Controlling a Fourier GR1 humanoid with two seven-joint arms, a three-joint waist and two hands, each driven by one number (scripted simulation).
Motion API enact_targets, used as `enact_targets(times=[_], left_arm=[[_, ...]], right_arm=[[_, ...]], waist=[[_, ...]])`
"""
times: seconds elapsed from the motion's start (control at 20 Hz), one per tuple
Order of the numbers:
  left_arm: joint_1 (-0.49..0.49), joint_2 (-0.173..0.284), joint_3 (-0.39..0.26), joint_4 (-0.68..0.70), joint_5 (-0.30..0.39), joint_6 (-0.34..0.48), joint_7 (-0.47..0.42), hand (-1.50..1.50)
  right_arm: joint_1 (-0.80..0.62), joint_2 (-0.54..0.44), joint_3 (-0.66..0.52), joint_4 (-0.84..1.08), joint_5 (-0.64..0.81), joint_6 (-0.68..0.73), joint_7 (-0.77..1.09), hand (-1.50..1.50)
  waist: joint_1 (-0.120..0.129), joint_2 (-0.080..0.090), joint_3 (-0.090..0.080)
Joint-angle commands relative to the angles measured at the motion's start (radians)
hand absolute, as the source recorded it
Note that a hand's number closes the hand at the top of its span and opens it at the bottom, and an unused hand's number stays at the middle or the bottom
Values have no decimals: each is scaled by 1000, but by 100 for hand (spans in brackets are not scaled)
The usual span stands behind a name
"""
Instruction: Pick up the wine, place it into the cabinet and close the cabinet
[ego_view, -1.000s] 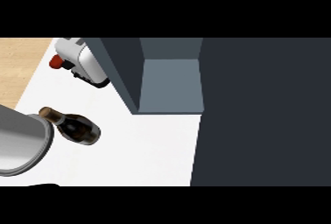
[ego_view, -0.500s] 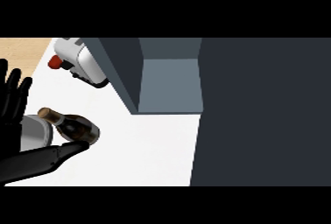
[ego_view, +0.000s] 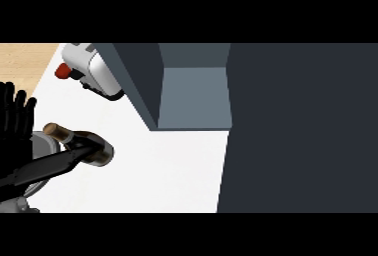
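The wine bottle (ego_view: 90, 146) is dark with a tan cork end (ego_view: 55, 131) and stands on the white counter (ego_view: 170, 170) at the left. My left hand (ego_view: 15, 117) shows at the left edge, fingers straight and pointing up. Its black thumb (ego_view: 55, 167) reaches from the lower left across the bottle's near side and touches it. The fingers are not curled round the bottle. The grey cabinet (ego_view: 192, 97) is open to the right of the bottle, its inside bare. Its dark door (ego_view: 299, 130) fills the right of the view. My right hand does not show.
A white appliance (ego_view: 92, 70) with a red knob (ego_view: 62, 73) stands at the back left beside the cabinet's side wall. A strip of wooden surface (ego_view: 22, 60) lies beyond the counter's left edge. A grey piece (ego_view: 43, 145) shows between the fingers and thumb.
A second ago a grey round-rimmed object showed uncovered at the lower left. The hand has since come up with fingers raised and its thumb against the bottle. The bottle has stayed in place.
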Motion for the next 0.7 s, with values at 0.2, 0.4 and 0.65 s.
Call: enact_targets(times=[0.2, 0.4, 0.65], left_arm=[[68, -9, 95, 238, 92, -93, -286, -150], [72, 21, 143, 255, 137, -133, -282, -150], [107, 13, 159, 320, 139, -156, -366, -150]], right_arm=[[76, 49, 38, -78, -65, 45, 0, -150], [57, 13, -30, -117, -160, 46, 72, -150], [85, 56, -3, -123, -128, 54, 41, -150]], waist=[[2, 0, 0], [4, -1, 0], [4, -1, 0]])
